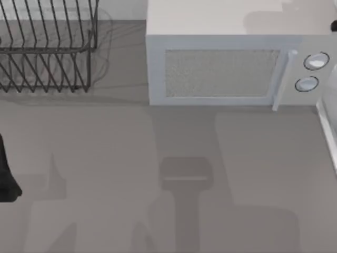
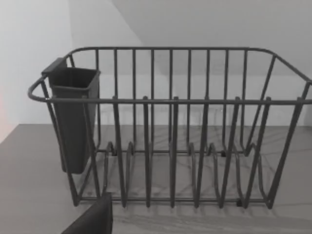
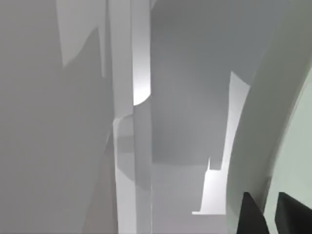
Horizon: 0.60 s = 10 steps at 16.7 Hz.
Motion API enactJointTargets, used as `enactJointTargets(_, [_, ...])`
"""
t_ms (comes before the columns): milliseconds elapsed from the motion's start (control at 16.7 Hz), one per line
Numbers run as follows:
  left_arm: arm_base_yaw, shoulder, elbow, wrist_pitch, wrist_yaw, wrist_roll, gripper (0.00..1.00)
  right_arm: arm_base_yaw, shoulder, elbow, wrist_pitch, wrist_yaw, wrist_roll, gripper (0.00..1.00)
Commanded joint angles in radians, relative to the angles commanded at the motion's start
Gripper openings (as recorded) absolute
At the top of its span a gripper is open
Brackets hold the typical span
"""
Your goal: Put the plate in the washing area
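While our left pincer (image 2: 92, 222) waits facing the dish rack (image 2: 170, 131), our right pincer (image 3: 270, 214) pinches the plate (image 3: 292, 161) beside the basin (image 1: 327, 124).

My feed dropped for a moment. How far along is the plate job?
Done: cannot confirm; the rack holds no plate. In hand: the right wrist view shows the pale green plate curving beside the right gripper, near white basin walls. Whether it is gripped is unclear. Left: setting it down in the washing area. The left arm is parked at the table's left edge.
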Motion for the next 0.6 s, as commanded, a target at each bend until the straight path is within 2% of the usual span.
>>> enactJointTargets(600, [0.000, 0.000, 0.000, 0.000, 0.000, 0.000, 1.00, 0.000, 0.000, 0.000, 0.000, 0.000, 0.000, 0.98])
